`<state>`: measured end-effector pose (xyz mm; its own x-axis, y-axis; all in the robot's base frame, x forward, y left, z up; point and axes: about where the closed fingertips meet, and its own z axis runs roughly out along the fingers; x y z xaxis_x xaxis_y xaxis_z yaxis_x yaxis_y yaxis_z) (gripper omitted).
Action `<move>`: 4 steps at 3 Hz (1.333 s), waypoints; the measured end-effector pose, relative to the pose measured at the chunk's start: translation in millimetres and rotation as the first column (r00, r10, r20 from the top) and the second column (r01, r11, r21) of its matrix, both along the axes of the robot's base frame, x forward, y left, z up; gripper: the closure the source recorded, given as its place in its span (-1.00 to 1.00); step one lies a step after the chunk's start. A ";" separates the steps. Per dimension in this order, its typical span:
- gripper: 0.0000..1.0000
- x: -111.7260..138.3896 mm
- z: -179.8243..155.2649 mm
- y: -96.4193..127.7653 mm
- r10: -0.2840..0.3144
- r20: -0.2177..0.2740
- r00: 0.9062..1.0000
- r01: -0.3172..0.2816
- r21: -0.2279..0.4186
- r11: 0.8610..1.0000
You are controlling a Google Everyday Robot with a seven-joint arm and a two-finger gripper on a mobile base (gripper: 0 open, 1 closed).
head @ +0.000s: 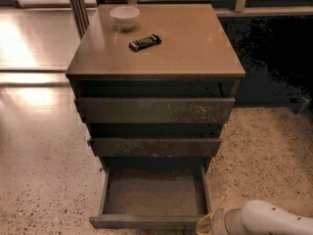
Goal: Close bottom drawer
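Observation:
The bottom drawer point(151, 196) is the narrowest of three dark brown drawers and stands pulled far out, an empty shallow tray with its flat front panel point(144, 223) at the lower edge of the view. My gripper point(208, 223) sits at the lower right, right next to the right end of that front panel. The white arm point(266, 219) behind it comes in from the bottom right corner. The gripper's tip is mostly cut off by the edge of the view.
The middle drawer point(154, 147) and top drawer point(155, 110) stick out slightly from the cabinet. On the tan cabinet top point(195, 43) stand a white bowl point(124, 16) and a dark snack bar point(145, 42). Speckled floor point(44, 180) surrounds the cabinet; a dark area lies at right.

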<state>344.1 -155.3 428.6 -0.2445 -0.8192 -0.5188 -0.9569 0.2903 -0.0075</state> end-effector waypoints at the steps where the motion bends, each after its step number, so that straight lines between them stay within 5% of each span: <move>1: 1.00 0.8 -44.8 0.4 -0.006 -0.014 1.000 0.006 0.018 1.000; 2: 1.00 -1.5 -129.0 14.3 -0.031 -0.047 0.998 0.033 0.043 0.999; 3: 1.00 -1.5 -129.0 14.3 -0.031 -0.047 0.998 0.033 0.043 0.999; 4: 1.00 7.8 -143.9 20.3 -0.040 0.004 0.999 0.039 0.069 0.997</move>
